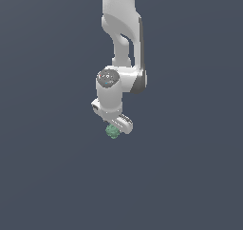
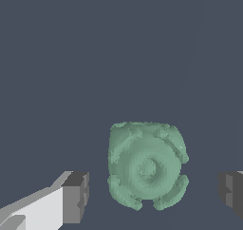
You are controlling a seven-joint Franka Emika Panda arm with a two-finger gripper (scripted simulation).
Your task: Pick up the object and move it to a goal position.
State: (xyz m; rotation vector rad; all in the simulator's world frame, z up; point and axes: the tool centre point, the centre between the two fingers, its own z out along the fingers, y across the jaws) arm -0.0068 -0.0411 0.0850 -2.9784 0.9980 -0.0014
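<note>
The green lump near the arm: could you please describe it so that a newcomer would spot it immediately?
Follow the white Franka arm down to its gripper. Just beneath sits the green lump, between the open fingers without touching either. It is the only coloured thing on the plain dark floor: knobbly, roughly round, with ring-like ridges.

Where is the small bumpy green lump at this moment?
In the wrist view, the small bumpy green lump sits between the open end effector's fingers, touching neither; in the exterior view, directly beneath it.
</note>
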